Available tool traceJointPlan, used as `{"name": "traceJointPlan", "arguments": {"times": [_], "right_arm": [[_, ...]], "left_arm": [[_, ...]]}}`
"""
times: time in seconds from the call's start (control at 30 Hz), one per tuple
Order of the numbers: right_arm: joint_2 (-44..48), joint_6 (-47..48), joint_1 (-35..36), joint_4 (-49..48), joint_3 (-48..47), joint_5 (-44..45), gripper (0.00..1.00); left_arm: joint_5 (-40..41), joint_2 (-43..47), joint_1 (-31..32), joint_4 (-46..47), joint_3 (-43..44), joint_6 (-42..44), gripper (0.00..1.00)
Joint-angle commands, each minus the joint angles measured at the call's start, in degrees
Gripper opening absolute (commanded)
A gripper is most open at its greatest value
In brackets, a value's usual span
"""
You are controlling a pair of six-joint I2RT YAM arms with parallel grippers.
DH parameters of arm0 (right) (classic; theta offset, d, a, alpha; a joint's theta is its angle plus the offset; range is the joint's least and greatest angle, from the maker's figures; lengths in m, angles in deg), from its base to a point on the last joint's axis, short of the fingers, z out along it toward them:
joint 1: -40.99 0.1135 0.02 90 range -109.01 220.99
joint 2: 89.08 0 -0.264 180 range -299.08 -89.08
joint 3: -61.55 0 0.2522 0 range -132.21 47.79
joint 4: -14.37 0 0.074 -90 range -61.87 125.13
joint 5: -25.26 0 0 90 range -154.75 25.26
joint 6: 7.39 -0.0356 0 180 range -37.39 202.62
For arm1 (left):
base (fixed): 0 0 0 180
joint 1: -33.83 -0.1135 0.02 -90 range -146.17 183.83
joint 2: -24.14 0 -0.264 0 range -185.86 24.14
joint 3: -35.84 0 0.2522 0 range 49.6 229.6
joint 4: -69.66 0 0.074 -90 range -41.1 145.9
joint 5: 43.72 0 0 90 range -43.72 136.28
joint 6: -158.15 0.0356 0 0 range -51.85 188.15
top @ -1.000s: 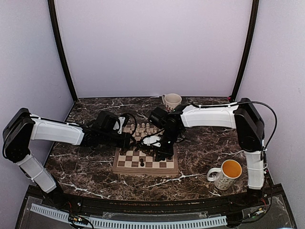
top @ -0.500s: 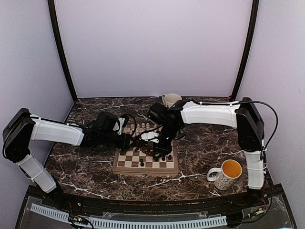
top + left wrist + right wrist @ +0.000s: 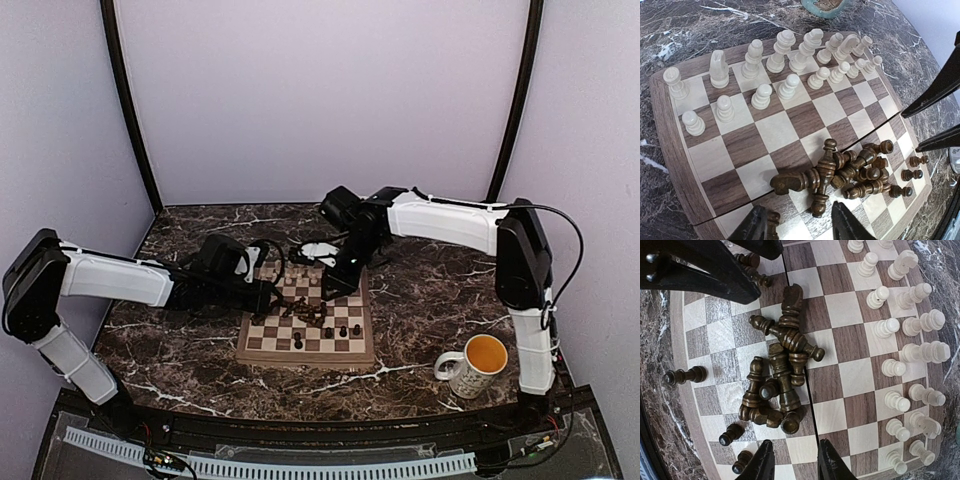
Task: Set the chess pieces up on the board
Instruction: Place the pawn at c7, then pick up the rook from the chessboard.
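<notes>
Cream pieces (image 3: 785, 50) standing on the board's (image 3: 670, 135) far rows, dark pieces (image 3: 780, 370) heaped mid-board, left gripper (image 3: 797, 225) and right gripper (image 3: 792, 460) both parted, seemingly empty

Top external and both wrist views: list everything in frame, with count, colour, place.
Square wooden checkered chessboard: one, tan and brown, mid-table.
Cream-white turned chess pieces: sixteen, upright in two rows along the board's far side.
Heaped dark brown chess pieces: count unclear, lying tangled mid-board.
Standing dark brown chess pieces: several, board's near side.
Ceramic mug with orange inside: one, white, table's near right.
Teal-edged object: one, cropped, beyond the board's far edge; unidentifiable.
Marble tabletop: one, dark with white veins.
Left gripper: black, open, empty, at the board's left edge.
Right gripper: black, open, empty, over the board.
</notes>
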Motion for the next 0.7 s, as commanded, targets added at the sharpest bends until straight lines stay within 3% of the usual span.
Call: {"name": "traceJointPlan", "arguments": {"times": [0.0,0.3,0.67], "right_arm": [[-2.8,-1.1,0.4,-0.6,-2.1,1.5,0.31],[-6.1,-1.6,0.4,-0.3,-3.1,1.1,0.36],[-8.0,-2.2,0.2,0.3,-5.6,0.0,0.18]], "left_arm": [[-0.4,2.5,-0.4,0.2,-1.0,-0.3,0.46],[-0.5,2.8,-0.4,0.3,-1.3,-0.3,0.46],[-0.5,3.2,-0.5,0.5,-1.7,-0.6,0.46]]}}
